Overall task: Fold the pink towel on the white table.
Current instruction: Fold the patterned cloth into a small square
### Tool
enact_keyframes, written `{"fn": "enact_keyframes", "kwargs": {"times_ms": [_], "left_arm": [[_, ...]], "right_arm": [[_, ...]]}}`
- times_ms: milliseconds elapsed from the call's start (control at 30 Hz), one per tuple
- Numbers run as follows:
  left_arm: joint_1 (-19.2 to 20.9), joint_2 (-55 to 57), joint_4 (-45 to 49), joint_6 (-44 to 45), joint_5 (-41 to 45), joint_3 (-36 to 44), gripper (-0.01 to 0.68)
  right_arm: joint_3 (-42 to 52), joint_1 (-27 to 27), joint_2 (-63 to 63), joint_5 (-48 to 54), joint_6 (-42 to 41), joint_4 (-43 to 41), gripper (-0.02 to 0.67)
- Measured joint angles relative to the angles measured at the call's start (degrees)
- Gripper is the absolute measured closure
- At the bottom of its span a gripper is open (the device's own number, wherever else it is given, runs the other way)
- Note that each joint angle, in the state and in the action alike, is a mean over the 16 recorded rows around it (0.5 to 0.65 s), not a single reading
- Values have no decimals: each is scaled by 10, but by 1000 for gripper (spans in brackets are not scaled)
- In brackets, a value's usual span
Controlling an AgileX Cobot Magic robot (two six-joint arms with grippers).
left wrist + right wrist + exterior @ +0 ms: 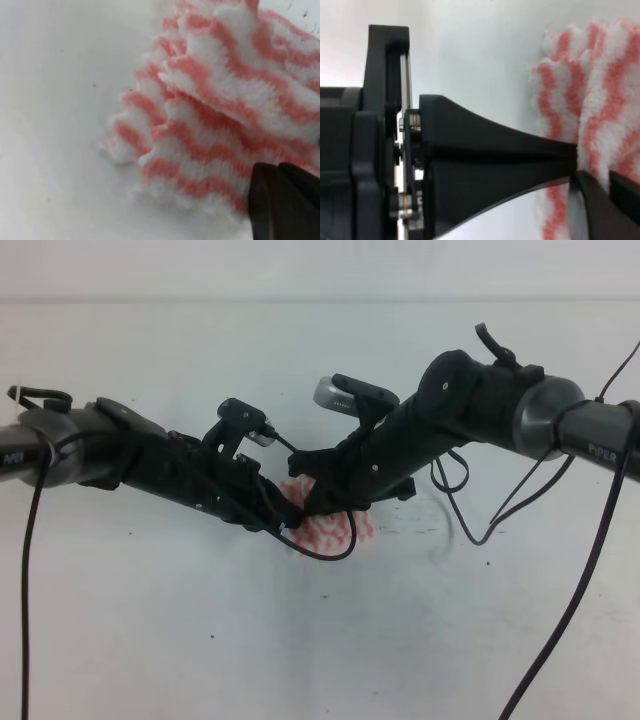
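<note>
The pink towel (335, 530) lies bunched at the middle of the white table (150, 630), mostly hidden under both arms. In the left wrist view the pink towel (225, 105) shows layered wavy stripes, one layer lifted over another. My left gripper (285, 522) reaches in from the left; the right wrist view shows my left gripper (573, 150) from the side, fingers pressed together on the towel's edge (600, 100). My right gripper (306, 502) comes from the right and meets the left one. Its dark fingers (620, 200) pinch cloth at the lower right of the right wrist view.
A black cable loop (340, 552) hangs from the left arm across the towel. More cables (470, 525) dangle from the right arm down to the table, one running to the bottom edge (560, 640). A few dark specks (212, 637) dot the table.
</note>
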Motion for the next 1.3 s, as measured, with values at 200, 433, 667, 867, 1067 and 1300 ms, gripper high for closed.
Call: {"fn": "enact_keyframes", "kwargs": {"times_ms": [200, 433, 667, 867, 1067, 1300], "left_arm": [[0, -1, 0, 3, 0, 0, 673], [7, -11, 7, 13, 6, 0, 673], [16, -19, 18, 24, 15, 1, 673], [20, -15, 19, 34, 21, 1, 673], [20, -7, 9, 46, 23, 1, 673], [20, 0, -1, 55, 25, 1, 673]], "right_arm": [[0, 2, -2, -1, -1, -3, 662], [0, 2, -5, -4, -1, -7, 665], [0, 2, -5, -5, -1, -8, 665], [0, 2, -5, -6, -1, -8, 666], [0, 2, -5, -5, -1, -8, 666], [0, 2, -5, -2, -1, -6, 665]]}}
